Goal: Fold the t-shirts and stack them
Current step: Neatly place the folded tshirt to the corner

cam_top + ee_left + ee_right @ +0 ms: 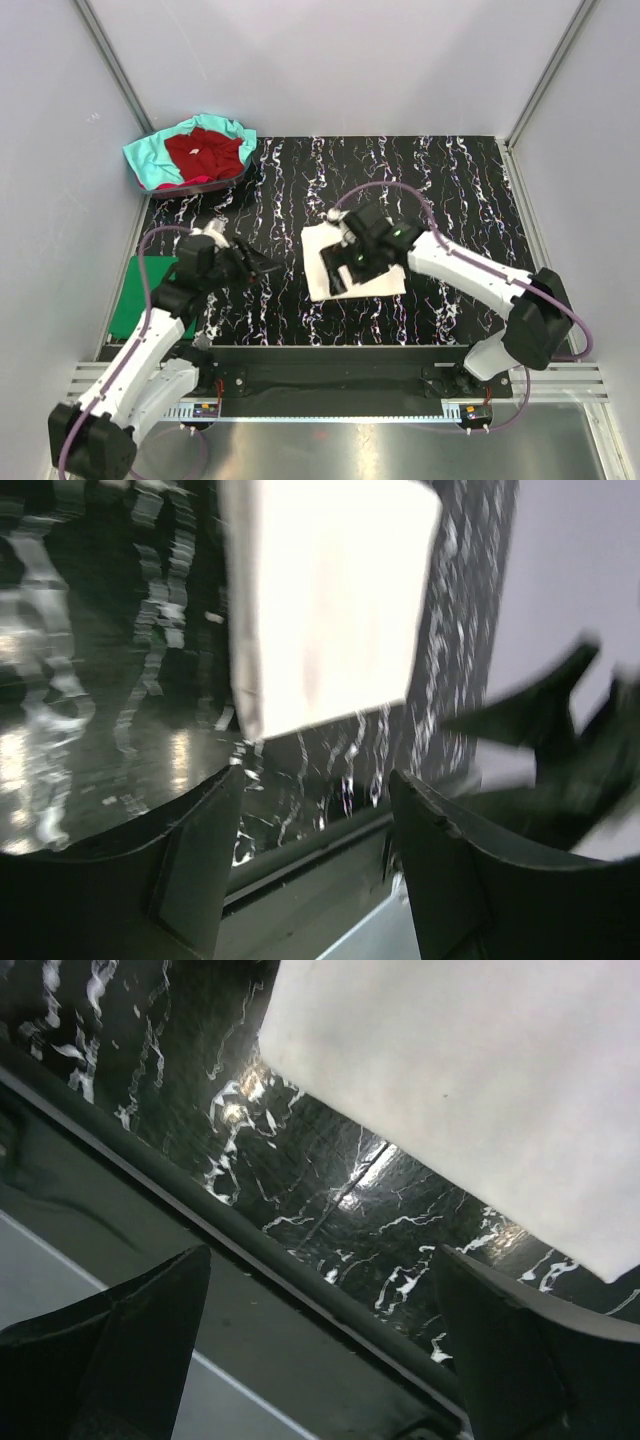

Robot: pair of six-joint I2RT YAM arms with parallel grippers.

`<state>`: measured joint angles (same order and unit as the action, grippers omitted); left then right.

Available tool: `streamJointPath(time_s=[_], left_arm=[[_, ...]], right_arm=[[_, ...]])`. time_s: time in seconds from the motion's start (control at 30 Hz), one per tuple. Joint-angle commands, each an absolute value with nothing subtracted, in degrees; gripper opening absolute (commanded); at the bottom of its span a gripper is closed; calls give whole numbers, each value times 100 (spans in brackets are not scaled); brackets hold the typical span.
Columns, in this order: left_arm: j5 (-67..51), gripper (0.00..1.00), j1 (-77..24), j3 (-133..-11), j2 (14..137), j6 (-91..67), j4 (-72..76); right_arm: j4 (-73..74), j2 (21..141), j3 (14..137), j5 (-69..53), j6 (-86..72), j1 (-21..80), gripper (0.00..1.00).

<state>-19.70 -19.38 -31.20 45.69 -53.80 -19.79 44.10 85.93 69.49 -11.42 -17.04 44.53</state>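
Your right gripper (pixel 340 270) hangs with its jaws apart and nothing between them, just over the folded white t-shirt (pixel 380 282) in the middle of the table (pixel 450 200). The left gripper (pixel 265 266) is released too, near the shirt's left edge. I judge that stacking is next: pinch all layers at one edge, lift low, and carry it to the green t-shirt (pixel 135 290) at the left.

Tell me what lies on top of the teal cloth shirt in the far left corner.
A crumpled dark red t-shirt lies on the teal t-shirt and covers its middle. Only the teal edges show around it. Whatever lies beneath the two shirts is hidden.
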Motion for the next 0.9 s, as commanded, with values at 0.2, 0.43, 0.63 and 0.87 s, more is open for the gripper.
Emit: streamJointPath(time_s=[0.2, 0.43, 0.63, 0.87], left_arm=[[-2205, 67, -545, -3357, 4324, -5423, -3718], [-2206, 67, -414, -3147, 4201, -5563, -3665], [-2469, 66, -273, -2927, 4175, -5774, -3314], [-2628, 66, -193, -2892, 4342, -5792, -3059]], right_arm=[[3263, 8999, 6040, 3301, 640, 7285, 100], [2102, 9650, 5485, 4148, 1344, 7945, 95], [978, 10169, 5046, 4675, 1642, 8200, 85], [62, 10661, 4904, 4843, 2600, 8227, 79]])
